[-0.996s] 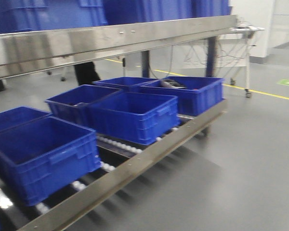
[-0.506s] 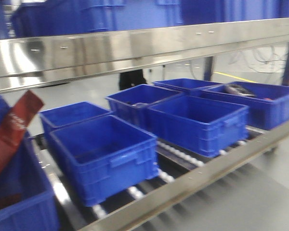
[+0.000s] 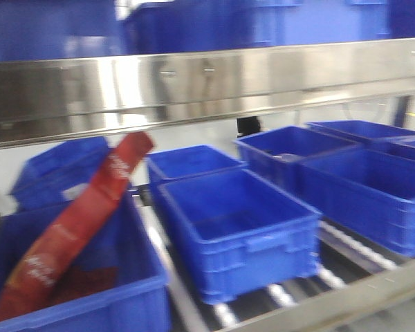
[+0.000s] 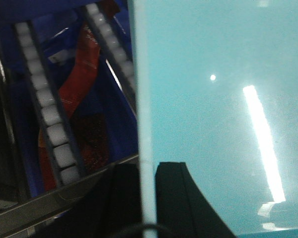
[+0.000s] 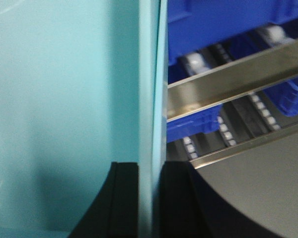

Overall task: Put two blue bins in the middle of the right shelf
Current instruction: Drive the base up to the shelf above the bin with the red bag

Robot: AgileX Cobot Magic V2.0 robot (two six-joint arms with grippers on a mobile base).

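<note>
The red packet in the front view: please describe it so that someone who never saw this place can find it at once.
Look below the long steel shelf rail that crosses the front view, at the row of dark blue bins on the roller track. The red packet leans diagonally in the nearest bin at far left, its top poking above the rim. It is the brightest red thing there; the neighbouring bin looks empty.

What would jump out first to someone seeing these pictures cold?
Probably the red packet leaning tilted in the near-left dark blue bin, the brightest warm colour among rows of blue bins on the roller shelf. Next, the pale cyan bin filling both wrist views, its wall pinched by the left hand and the right hand.
</note>
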